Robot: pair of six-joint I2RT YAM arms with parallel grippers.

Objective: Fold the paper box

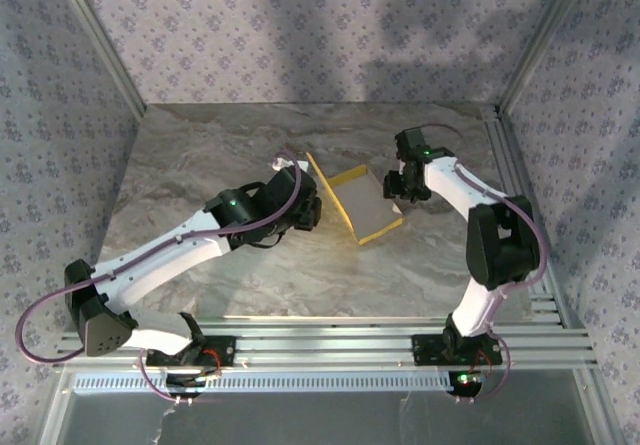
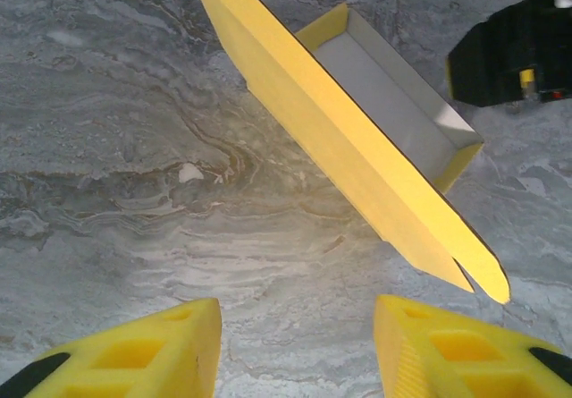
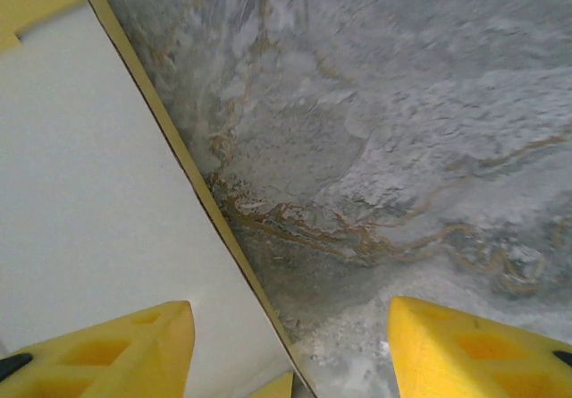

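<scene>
Between my two claws, a little beyond the table's (image 1: 200, 165) middle, lay the paper box (image 1: 360, 205). It was half formed, a shallow tray with its long lid flap (image 2: 340, 139) standing on the left. I judged the thin card light, springy, easily creased and likely to skid on the smooth marble, so a flap's free edge seemed the best hold. My left claw (image 2: 295, 326) hung apart and empty near that flap. My right claw (image 3: 290, 313), also apart, hovered at the tray's right edge. Only my own arms risked crowding each other.

The paper box (image 3: 98, 192) runs off the left and top edges of the right wrist view. The table (image 3: 402, 76) beside it looks sharp.
</scene>
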